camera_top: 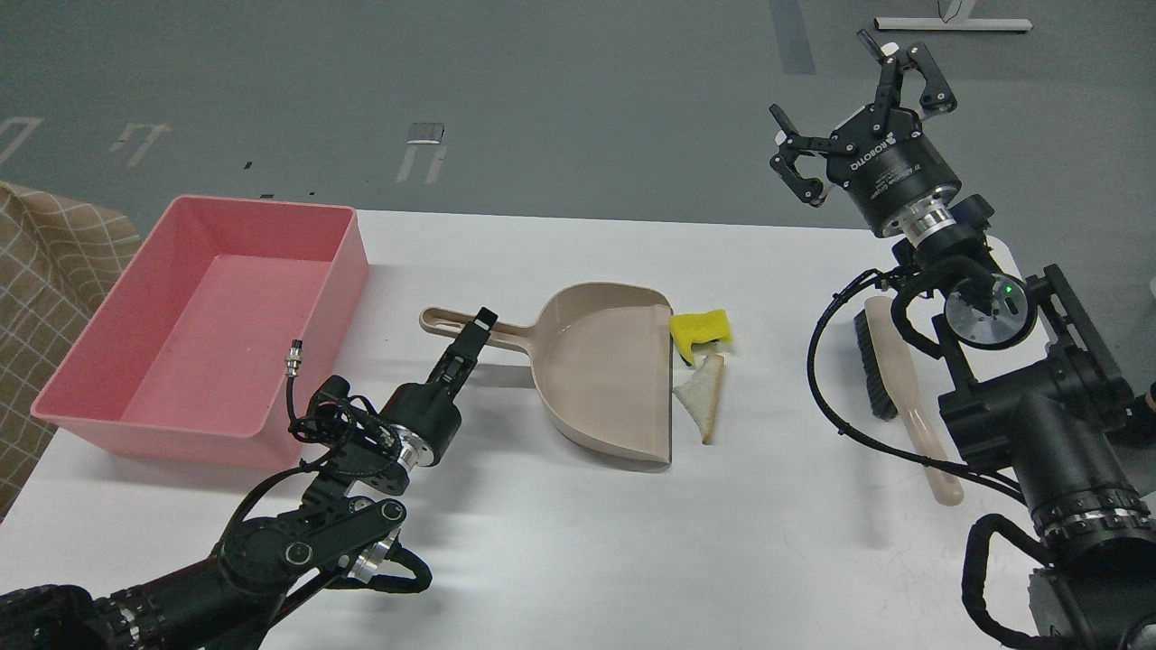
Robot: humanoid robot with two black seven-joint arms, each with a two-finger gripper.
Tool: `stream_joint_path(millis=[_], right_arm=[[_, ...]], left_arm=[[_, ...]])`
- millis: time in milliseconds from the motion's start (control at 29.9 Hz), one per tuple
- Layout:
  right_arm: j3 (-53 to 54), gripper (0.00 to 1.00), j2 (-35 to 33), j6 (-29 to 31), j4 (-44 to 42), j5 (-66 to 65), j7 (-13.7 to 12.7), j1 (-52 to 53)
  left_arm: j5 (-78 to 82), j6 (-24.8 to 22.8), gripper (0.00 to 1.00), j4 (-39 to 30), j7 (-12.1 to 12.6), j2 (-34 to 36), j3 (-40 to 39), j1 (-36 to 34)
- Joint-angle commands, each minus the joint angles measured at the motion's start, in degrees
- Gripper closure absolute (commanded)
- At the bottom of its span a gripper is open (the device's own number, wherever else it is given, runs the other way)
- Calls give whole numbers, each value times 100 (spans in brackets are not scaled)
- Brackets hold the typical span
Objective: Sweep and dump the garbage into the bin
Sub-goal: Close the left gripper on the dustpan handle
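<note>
The garbage lies on the white table just right of the beige dustpan's open lip: a yellow sponge piece with green backing, and a triangular bread slice touching the lip below it. The pink bin stands empty at the left. My left gripper is over the dustpan's handle. It is seen edge-on, so its fingers cannot be told apart. My right gripper is open and empty, raised above the table's far right. The beige brush lies on the table under the right arm.
The white table has bare room in front of the dustpan and between the dustpan and the brush. A checkered cloth hangs beyond the table's left edge. Black cables of the right arm loop next to the brush.
</note>
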Motion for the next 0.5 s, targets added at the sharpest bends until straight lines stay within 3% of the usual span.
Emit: stream_joint_path(millis=[0, 301, 468], right_arm=[[-5, 0, 0, 0, 0, 0, 0, -1], [4, 0, 0, 0, 0, 0, 0, -1], [-5, 0, 0, 0, 0, 0, 0, -1]], left_arm=[[-9, 0, 46, 0, -2, 17, 0, -4], [-35, 0, 46, 0, -29, 61, 0, -21], [-61, 0, 53, 0, -29, 61, 0, -21]])
